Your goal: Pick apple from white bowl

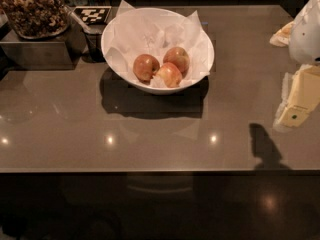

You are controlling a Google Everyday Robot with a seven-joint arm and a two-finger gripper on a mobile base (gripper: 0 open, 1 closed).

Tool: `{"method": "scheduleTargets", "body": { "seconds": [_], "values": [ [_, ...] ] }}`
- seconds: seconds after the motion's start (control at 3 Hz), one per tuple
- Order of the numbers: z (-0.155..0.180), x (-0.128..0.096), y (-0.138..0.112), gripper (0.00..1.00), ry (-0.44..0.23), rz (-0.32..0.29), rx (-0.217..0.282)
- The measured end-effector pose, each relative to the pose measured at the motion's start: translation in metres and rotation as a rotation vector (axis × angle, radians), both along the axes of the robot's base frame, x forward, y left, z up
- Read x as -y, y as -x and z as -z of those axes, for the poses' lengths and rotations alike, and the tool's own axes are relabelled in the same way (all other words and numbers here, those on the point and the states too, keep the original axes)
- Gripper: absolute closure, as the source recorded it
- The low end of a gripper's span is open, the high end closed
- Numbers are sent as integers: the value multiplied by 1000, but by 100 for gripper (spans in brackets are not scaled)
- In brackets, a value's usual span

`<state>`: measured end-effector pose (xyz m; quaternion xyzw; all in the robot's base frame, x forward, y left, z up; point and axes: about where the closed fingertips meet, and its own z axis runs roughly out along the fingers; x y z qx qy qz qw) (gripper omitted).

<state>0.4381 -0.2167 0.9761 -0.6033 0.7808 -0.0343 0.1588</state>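
Note:
The white bowl (197, 69) stands on the brown counter at the upper middle, lined with crumpled white paper. Three apples lie in it. The red-orange apple (177, 59) is at the back right. A darker brownish-red apple (146, 67) lies to its left and a paler yellow-pink apple (169, 75) in front. My gripper (299, 101), a yellowish-white part below the white arm (306, 31), is at the right edge of the view, well to the right of the bowl and above the counter. It holds nothing that I can see.
A tray of brown nuts (32, 9) sits on a raised box at the back left. A black-and-white checkered tag (92, 15) lies beside it, just left of the bowl. The counter's front edge (150, 171) runs across the lower view.

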Motion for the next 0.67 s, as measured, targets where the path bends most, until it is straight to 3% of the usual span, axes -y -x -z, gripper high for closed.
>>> {"method": "scheduleTargets", "body": {
  "seconds": [0.67],
  "values": [
    [-7,-2,-5,0,-33,-31,16]
  ]
}}
